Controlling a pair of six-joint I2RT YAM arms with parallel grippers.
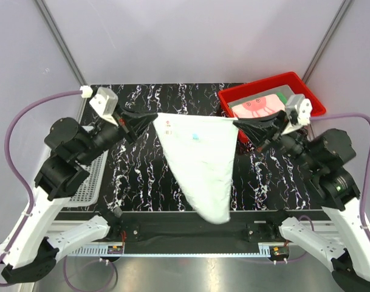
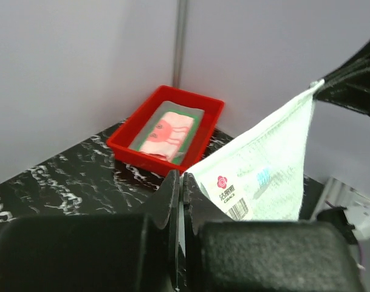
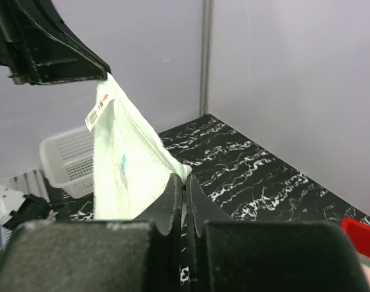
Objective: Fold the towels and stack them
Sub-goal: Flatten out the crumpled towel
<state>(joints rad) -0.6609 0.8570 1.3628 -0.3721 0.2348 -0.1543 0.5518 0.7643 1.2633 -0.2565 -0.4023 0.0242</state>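
Left fingers (image 2: pixel 180 201) and right fingers (image 3: pixel 183 201) each clamp a top corner of the pale blue-white towel (image 1: pixel 200 161), stretched in the air between them above the worktop (image 1: pixel 142 170); its lower point hangs toward the near edge.

A pink towel (image 1: pixel 260 106) lies folded in the red tray (image 1: pixel 233 97).

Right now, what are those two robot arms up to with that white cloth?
Both arms are holding one pale blue-white towel stretched in the air between them. The left end effector pinches one top corner and the right end effector pinches the other, so the rest hangs down to a point above the table. A red tray at the back right already holds folded pink and green towels. A white basket sits at the left.
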